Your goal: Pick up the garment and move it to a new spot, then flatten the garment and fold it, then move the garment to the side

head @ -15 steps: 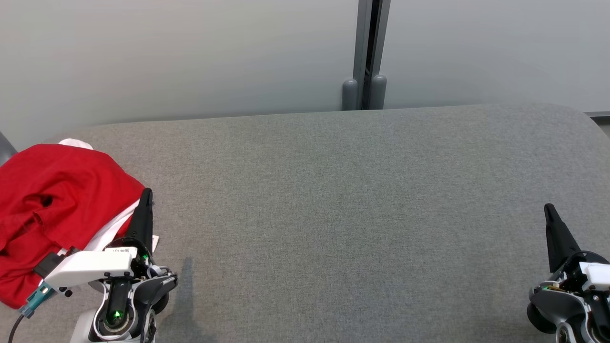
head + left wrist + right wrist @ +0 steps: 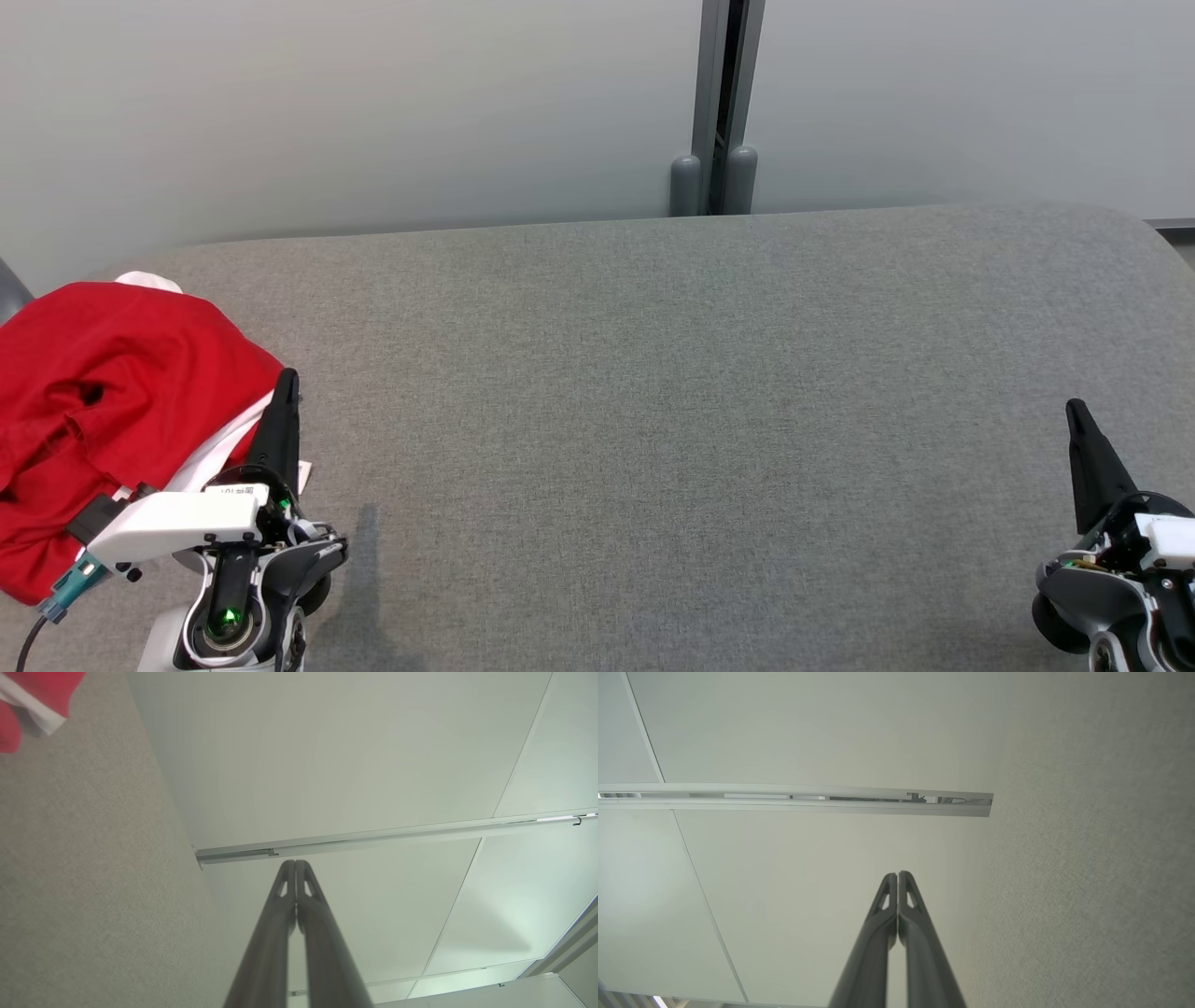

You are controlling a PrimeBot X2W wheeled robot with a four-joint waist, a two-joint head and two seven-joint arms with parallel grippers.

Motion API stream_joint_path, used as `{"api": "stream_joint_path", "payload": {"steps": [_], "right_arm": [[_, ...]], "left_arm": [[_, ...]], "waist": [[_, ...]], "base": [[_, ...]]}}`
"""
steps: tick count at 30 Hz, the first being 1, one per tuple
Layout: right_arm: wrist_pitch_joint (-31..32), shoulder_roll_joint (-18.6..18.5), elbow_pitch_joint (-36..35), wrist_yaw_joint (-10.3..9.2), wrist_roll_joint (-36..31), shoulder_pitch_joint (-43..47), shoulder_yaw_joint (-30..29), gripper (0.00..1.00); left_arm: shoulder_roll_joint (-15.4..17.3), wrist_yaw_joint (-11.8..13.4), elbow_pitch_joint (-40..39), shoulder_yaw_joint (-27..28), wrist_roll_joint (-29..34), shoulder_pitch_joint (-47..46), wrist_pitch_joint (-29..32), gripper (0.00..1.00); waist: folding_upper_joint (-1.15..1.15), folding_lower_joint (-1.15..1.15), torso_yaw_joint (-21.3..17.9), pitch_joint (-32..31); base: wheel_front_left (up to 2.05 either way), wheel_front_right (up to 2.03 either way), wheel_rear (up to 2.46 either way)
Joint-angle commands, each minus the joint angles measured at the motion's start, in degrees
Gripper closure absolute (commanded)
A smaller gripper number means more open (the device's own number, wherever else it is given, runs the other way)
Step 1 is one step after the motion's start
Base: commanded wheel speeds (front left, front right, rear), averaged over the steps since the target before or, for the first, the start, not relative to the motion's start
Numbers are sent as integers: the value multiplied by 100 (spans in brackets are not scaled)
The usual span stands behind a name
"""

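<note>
– Head view first: where does the garment (image 2: 103,392) lie?
– At the left edge of the table (image 2: 653,420), towards the near left corner. It is a crumpled red heap with a white band showing along its inner border and a white scrap at its far end. The picture's edge cuts off its left side, so I cannot see its full extent.
– Which way does it run?
– Roughly far to near along that left edge, as much as a heap has a long axis. It lies directly to the left of the left gripper (image 2: 285,383), whose tip stands just beside the white band. I cannot tell whether they touch.
– And the jaws?
– Both pairs are pressed together and hold nothing. In the left wrist view the fingers (image 2: 275,933) point at the wall (image 2: 373,112), with the cloth off in a corner rather than ahead of them.
– So the left arm takes it?
– I would judge so. The right gripper (image 2: 1075,408) sits by the near right corner, well apart from the cloth. The left would need to part its jaws and turn in towards the heap.
– What about the surfaces?
– The cloth looks soft and thin, folded over itself with deep creases, so it should bunch when pinched. The table is a flat, grey, felt-like cover with rounded corners. The wall is smooth and pale, split by a grey metal post (image 2: 719,103).
</note>
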Motion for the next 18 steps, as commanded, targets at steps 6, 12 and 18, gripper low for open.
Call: {"api": "stream_joint_path", "payload": {"steps": [6, 12, 18], "right_arm": [[37, -48, 3, 2, 38, -18, -9, 100], [37, -48, 3, 2, 38, -18, -8, 100], [37, -48, 3, 2, 38, -18, -9, 100]], "left_arm": [[37, -21, -3, 24, -16, -72, -4, 100], [37, -21, -3, 24, -16, -72, -4, 100], [37, -21, -3, 24, -16, -72, -4, 100]], "waist": [[0, 0, 0, 0], [0, 0, 0, 0], [0, 0, 0, 0]], "base": [[0, 0, 0], [0, 0, 0], [0, 0, 0]]}}
